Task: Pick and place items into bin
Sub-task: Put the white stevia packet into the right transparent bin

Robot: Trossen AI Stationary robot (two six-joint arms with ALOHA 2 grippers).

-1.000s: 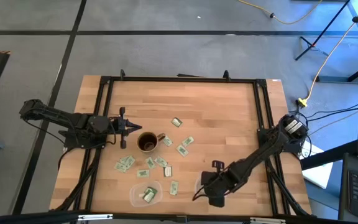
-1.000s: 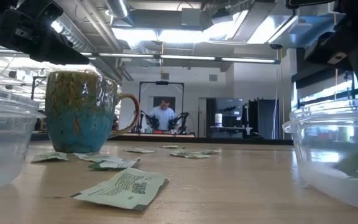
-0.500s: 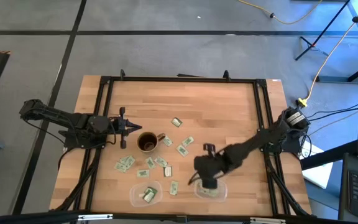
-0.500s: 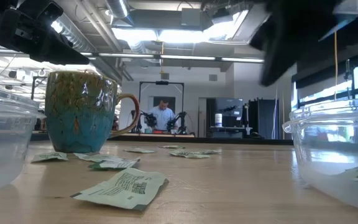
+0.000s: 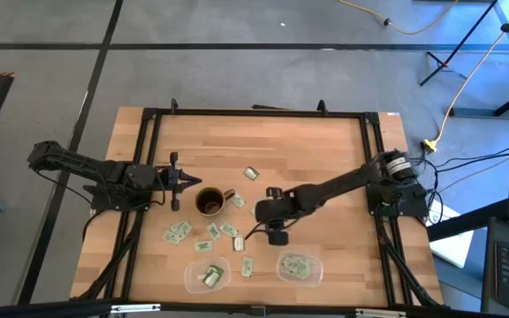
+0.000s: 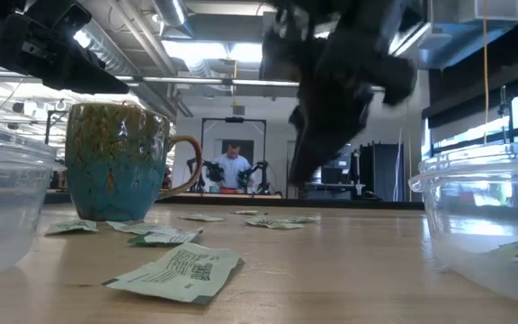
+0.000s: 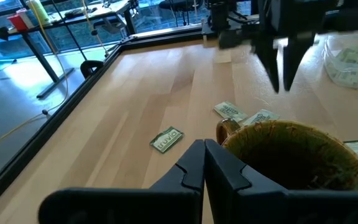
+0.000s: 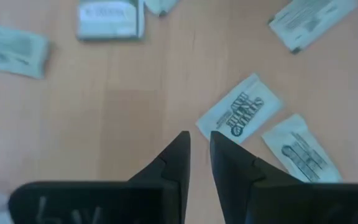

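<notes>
The packets [image 5: 230, 230] lie scattered on the table [image 5: 325, 150] around the mug [image 5: 209, 202], a few already in two clear bins: one [image 5: 206, 275] at the front edge left of centre, one [image 5: 299, 267] to its right. The right gripper [image 5: 257, 230], which was over the right bin a second ago, has swung away toward the table's middle and now hangs above loose packets [image 8: 238, 116] right of the mug, its jaws nearly together and holding nothing. The left gripper [image 5: 187, 181] has not moved; it waits just left of the mug, jaws pressed together.
</notes>
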